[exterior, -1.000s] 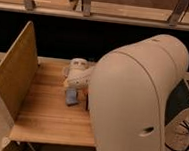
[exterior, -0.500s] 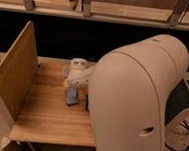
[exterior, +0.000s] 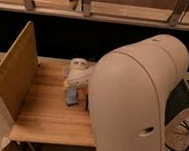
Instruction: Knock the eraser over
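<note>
My gripper (exterior: pixel 75 81) hangs over the middle of the wooden table (exterior: pixel 44 115), reaching down from the white wrist (exterior: pixel 77 71). Its tip is well above the boards, where a bluish object lies. The eraser is hidden: the big white arm housing (exterior: pixel 141 99) covers the whole right part of the table. Only a thin dark strip (exterior: pixel 87 102) shows between the gripper and the housing's edge, and I cannot tell what it is.
A tall wooden side panel (exterior: pixel 13 72) walls off the table's left edge. Behind the table runs a dark gap under a wooden rail (exterior: pixel 94 12). Cables lie on the floor at the lower right (exterior: pixel 183 134).
</note>
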Action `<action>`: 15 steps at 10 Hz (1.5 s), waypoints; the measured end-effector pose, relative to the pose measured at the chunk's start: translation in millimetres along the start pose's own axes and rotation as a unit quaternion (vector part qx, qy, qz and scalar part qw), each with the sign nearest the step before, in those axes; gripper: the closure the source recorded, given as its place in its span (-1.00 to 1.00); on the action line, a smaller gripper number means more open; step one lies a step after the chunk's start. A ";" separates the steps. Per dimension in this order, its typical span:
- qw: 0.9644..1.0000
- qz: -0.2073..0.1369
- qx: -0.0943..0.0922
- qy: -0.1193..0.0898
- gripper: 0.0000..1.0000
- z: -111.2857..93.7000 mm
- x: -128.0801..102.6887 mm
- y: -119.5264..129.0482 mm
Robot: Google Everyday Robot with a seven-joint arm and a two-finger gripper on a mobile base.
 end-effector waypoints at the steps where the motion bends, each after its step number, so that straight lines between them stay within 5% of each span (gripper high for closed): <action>1: 1.000 0.000 0.000 0.000 -0.30 0.0 0.0 0.0; 6: 1.000 -0.016 -0.013 -0.008 0.75 -3.6 -4.4 11.8; 8: 1.000 -0.008 -0.024 0.001 0.99 -2.9 1.8 17.3; 12: 0.995 0.010 -0.084 0.042 1.00 -3.6 33.0 58.2; 15: 0.991 0.015 -0.103 0.080 1.00 -19.4 54.0 73.8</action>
